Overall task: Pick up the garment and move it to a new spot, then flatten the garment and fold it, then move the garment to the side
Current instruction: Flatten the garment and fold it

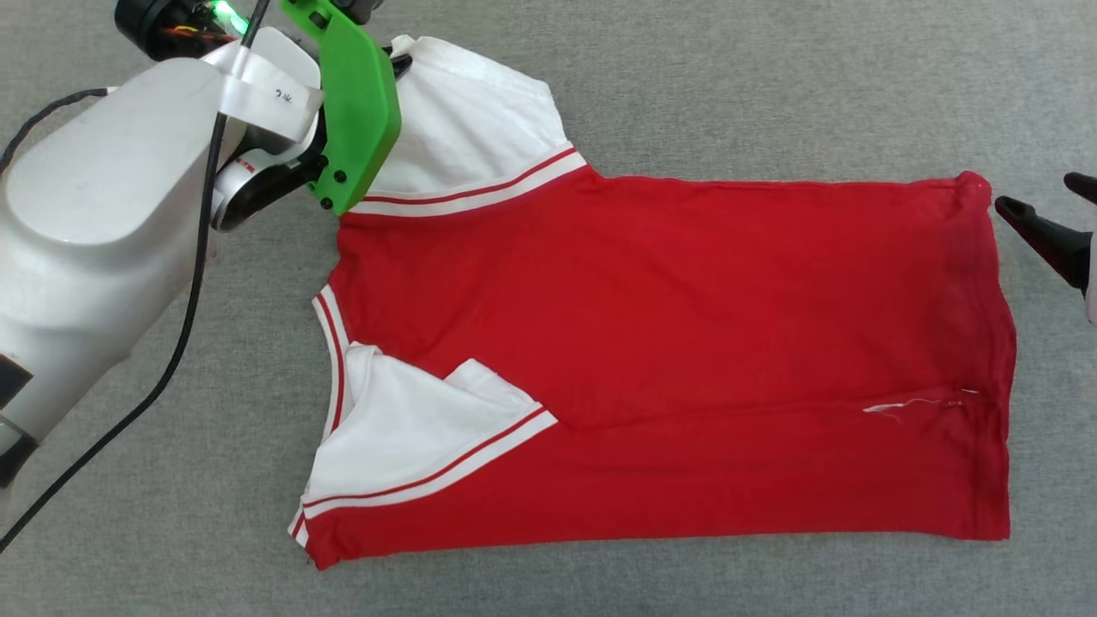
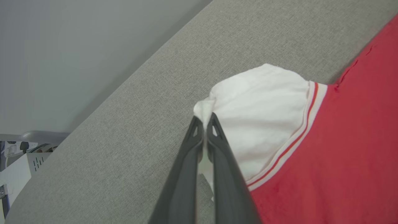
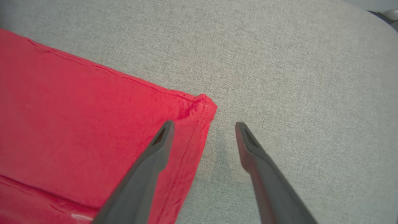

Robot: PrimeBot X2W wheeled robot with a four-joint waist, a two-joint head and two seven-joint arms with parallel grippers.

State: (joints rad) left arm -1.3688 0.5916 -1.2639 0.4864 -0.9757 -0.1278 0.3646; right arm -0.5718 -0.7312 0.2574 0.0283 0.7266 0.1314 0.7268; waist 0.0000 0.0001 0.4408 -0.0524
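My left end effector [image 2: 204, 123] is pinched shut on the far white sleeve of the garment [image 1: 668, 343], which lies flat on the counter [image 1: 771, 86]. My right end effector [image 3: 204, 124] hangs spread, the hem corner just beside its tips. One side seems folded in; this side's fold and the move aside remain.

No legible text, tape label [image 1: 274, 94] unreadable

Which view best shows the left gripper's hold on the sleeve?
Left wrist view: the left gripper is shut on the white sleeve of the garment, cloth pinched at the tips. Head view shows the sleeve, but the green wrist mount covers most of the fingers. Right wrist view shows the red hem corner.
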